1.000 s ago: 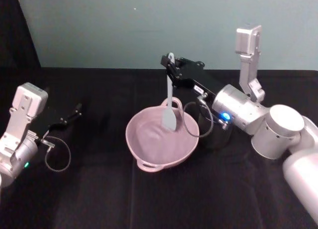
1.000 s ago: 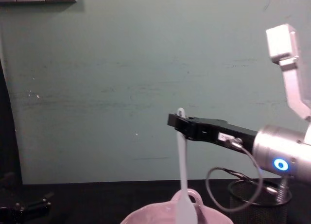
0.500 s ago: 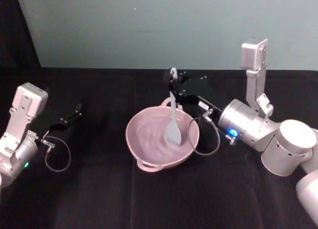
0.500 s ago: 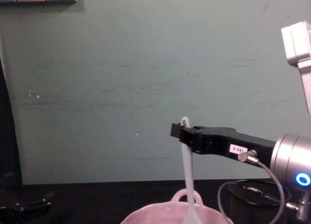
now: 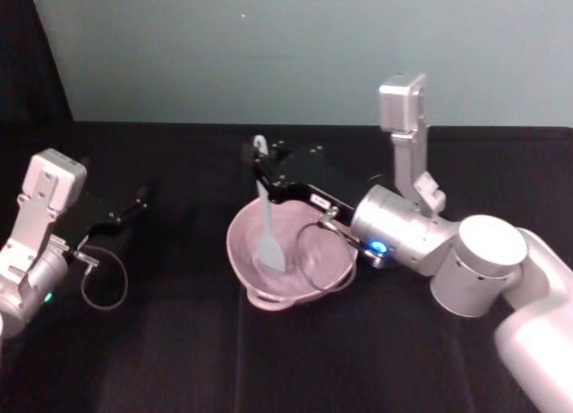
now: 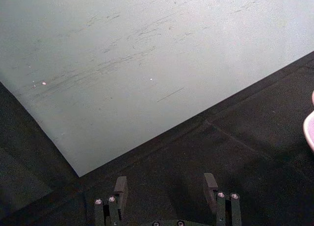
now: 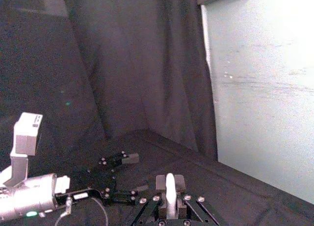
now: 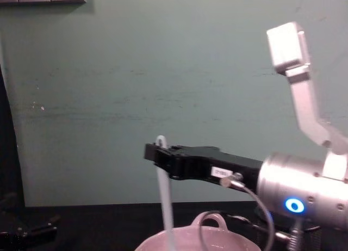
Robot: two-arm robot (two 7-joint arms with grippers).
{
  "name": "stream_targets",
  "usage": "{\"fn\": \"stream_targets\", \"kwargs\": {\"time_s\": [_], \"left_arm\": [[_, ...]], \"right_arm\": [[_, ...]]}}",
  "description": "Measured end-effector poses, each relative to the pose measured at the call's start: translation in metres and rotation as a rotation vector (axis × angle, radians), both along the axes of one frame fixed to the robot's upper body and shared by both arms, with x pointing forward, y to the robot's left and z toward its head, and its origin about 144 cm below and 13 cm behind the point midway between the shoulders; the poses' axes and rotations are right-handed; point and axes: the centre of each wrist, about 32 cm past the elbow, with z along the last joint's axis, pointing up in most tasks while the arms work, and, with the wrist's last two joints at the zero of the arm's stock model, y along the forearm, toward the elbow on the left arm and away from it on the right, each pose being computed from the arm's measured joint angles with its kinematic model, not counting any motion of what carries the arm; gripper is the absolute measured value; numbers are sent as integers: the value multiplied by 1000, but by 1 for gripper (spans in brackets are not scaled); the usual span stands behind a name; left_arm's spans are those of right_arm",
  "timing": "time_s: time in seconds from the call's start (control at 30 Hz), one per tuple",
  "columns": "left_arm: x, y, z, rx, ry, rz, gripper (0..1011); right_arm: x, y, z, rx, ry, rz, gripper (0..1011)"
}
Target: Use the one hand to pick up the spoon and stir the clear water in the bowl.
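Swung left, right claw (image 5: 260, 155) holds one spoon (image 5: 269, 249).

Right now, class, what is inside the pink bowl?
The spoon stands blade-down in the bowl, its handle gripped by the right hand. The cable and arm cover the bowl's right inside, so anything there is hidden.

right end effector (image 5: 261, 165) clamped, left arm (image 5: 38, 223) parked

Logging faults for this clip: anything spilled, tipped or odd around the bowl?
No spill shows on the cloth. The bowl sits level; the right gripper holds the spoon near upright, blade inside. One oddity: its black cable loops low over the bowl. The left gripper sits parked.
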Motion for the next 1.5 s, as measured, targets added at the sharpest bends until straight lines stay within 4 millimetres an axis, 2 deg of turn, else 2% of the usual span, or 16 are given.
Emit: {"fn": "stream_targets", "kwargs": {"time_s": [0.27, 0.4, 0.63, 0.8, 0.93, 1.17, 1.5], "left_arm": [[0, 0, 0, 0, 0, 0, 1011], [0, 0, 0, 0, 0, 0, 1011], [0, 0, 0, 0, 0, 0, 1011], [0, 0, 0, 0, 0, 0, 1011], [0, 0, 0, 0, 0, 0, 1011], [0, 0, 0, 0, 0, 0, 1011], [0, 0, 0, 0, 0, 0, 1011]], "right_arm": [[19, 19, 2, 6, -3, 22, 109], [27, 21, 2, 8, -5, 11, 109], [44, 12, 5, 15, -1, -39, 109], [47, 0, 6, 15, -1, -75, 109], [46, -12, 7, 17, -4, -105, 109], [33, -33, 6, 26, -3, -149, 109], [6, -45, 1, 33, -3, -153, 109]]}}
